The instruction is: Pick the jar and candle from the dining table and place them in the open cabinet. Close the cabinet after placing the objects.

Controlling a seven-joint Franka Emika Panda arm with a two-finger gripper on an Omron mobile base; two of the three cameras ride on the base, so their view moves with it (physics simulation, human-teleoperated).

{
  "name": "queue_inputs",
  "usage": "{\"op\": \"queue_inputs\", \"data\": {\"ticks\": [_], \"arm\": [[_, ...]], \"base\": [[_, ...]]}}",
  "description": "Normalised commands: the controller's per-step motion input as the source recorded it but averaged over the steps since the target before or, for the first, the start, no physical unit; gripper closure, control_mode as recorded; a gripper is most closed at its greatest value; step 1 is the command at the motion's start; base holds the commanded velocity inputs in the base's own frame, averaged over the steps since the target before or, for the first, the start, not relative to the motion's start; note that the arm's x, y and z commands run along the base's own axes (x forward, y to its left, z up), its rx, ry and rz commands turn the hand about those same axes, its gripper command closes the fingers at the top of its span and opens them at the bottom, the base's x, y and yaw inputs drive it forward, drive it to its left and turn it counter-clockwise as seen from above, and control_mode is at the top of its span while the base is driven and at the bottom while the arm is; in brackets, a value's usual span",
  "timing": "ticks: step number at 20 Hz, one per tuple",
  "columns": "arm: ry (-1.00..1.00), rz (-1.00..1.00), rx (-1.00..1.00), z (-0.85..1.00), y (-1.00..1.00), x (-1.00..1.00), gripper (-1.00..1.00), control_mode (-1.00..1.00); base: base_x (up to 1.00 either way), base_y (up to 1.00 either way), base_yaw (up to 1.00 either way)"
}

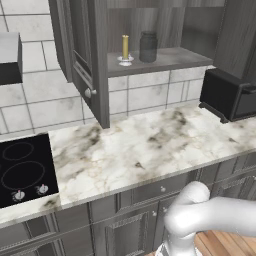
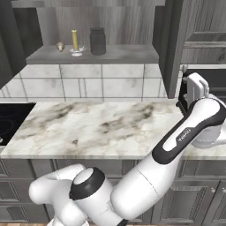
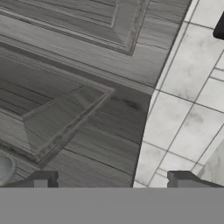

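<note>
The cabinet (image 1: 160,60) hangs open above the counter. On its shelf (image 2: 110,55) stand the yellow candle (image 1: 125,47) (image 2: 74,40) in its small dish and, just right of it, the dark grey jar (image 1: 148,46) (image 2: 97,41). The left door (image 1: 95,65) and the right door (image 2: 174,44) both swing outward. My arm (image 2: 190,128) reaches up beside the right door. In the hand view my gripper (image 3: 113,181) is open and holds nothing, close to a panelled door face (image 3: 74,109) with tiled wall (image 3: 188,109) beyond its edge. The dining table is out of view.
A marble counter (image 1: 145,145) runs below the cabinet, with a black cooktop (image 1: 20,170) at its left end. A black appliance (image 1: 227,92) sits at the counter's right end. A grey range hood (image 1: 10,57) hangs on the left wall.
</note>
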Motion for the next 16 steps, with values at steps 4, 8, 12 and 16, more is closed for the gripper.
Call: {"op": "queue_inputs", "data": {"ticks": [4, 8, 12, 16], "arm": [[0.00, 0.03, 0.00, 0.00, 0.00, 0.23, -1.00, -1.00], [-0.01, 0.07, 0.00, 0.00, 0.21, 0.01, -1.00, -1.00], [-0.05, 0.11, 0.00, 0.00, 0.46, -0.01, -1.00, -1.00], [-0.07, 0.13, 0.00, 0.00, 0.74, -0.01, -1.00, -1.00]], "base": [[0.00, 0.00, 0.00], [0.00, 0.00, 0.00], [0.00, 0.00, 0.00], [0.00, 0.00, 0.00]]}}
